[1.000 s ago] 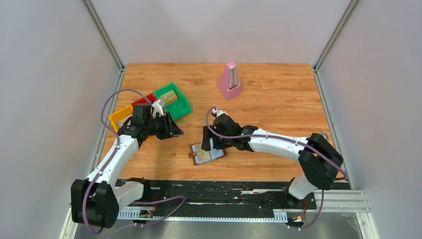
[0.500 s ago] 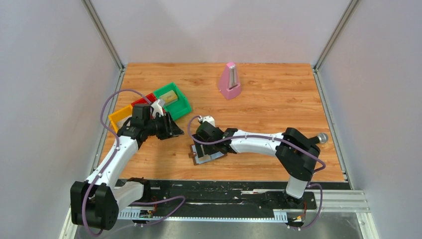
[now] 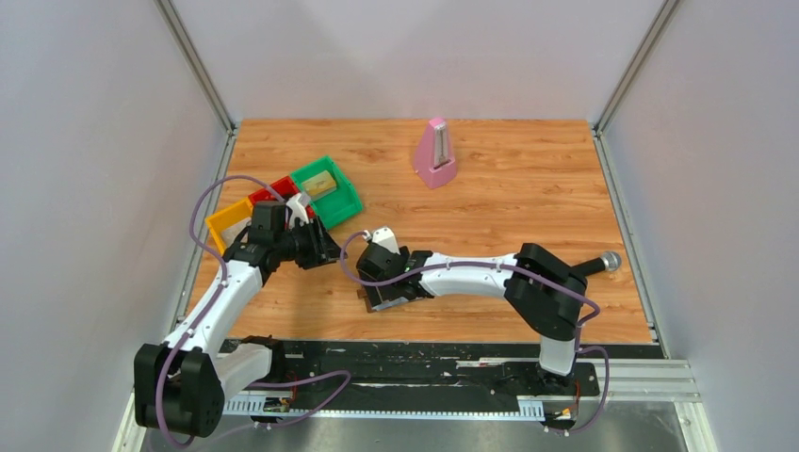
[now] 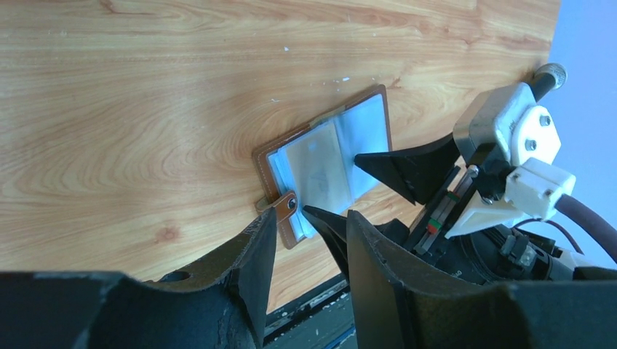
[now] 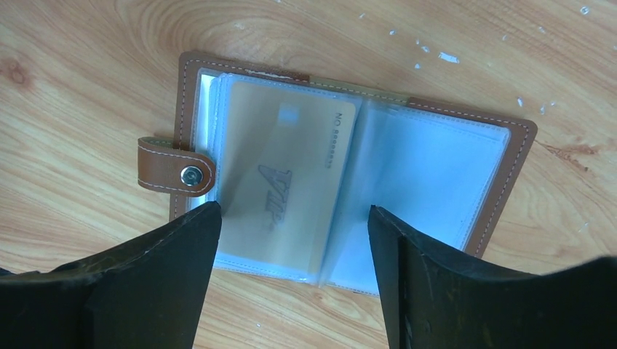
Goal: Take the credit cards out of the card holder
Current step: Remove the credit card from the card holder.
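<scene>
Card holder (image 5: 436, 182) – lies open on wood table (image 3: 528, 207) near its front edge, clasp tab (image 5: 174, 169) sticking out | gold-tan card (image 5: 287, 189) in clear sleeve on clasp-side page | right gripper (image 5: 295, 212) fingers spread wide just over holder, grasping nothing | left gripper (image 4: 307, 222) fingers apart, empty – near holder

From my station I see a pink metronome (image 3: 435, 153) standing upright toward the far side of the wooden table (image 3: 528, 198), well apart from everything else. On the far left, a green tray (image 3: 347, 196), a red tray (image 3: 278, 187) and a yellow tray (image 3: 224, 222) sit side by side in a diagonal row, green farthest from me. Plain pale walls (image 3: 85, 141) enclose the table on three sides.
</scene>
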Motion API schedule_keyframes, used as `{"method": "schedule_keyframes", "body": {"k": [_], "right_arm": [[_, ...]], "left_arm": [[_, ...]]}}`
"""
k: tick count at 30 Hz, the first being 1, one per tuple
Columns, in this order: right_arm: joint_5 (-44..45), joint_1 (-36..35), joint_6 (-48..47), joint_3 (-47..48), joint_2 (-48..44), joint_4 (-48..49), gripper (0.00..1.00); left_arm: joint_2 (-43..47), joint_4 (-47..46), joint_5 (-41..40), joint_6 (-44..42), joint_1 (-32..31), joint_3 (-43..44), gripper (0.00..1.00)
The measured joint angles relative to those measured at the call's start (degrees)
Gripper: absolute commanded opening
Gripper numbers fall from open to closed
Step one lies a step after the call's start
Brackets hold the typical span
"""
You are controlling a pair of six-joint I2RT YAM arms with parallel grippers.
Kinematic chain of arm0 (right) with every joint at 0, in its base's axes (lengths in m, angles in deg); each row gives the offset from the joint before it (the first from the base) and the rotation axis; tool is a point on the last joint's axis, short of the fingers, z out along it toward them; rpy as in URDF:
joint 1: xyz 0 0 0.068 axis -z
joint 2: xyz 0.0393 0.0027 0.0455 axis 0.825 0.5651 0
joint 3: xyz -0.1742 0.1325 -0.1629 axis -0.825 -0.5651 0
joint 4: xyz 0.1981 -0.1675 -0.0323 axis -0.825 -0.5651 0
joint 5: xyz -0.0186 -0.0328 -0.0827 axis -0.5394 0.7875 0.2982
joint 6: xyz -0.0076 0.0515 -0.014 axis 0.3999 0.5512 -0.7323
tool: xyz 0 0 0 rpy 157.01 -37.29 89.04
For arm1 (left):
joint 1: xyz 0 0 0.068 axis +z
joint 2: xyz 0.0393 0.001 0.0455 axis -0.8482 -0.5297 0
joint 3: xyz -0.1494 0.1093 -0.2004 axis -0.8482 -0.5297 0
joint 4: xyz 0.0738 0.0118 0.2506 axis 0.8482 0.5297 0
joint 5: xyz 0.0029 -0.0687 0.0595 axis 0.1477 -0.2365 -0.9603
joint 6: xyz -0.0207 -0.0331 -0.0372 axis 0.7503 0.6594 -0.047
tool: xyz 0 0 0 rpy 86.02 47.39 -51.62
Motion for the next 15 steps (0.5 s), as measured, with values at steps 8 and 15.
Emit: {"method": "schedule_keyframes", "body": {"k": [8, 15], "right_arm": [[0.98, -1.53, 0.00, 1.07, -0.13, -2.43, 0.70], [1.09, -1.29, 0.00, 1.51, -1.09, -2.89, 0.73]], "left_arm": [[-0.31, -0.92, -0.68, 0.52, 0.00, -1.36, 0.48], [-0.28, -1.20, -0.68, 0.72, 0.00, -1.40, 0.48]]}}
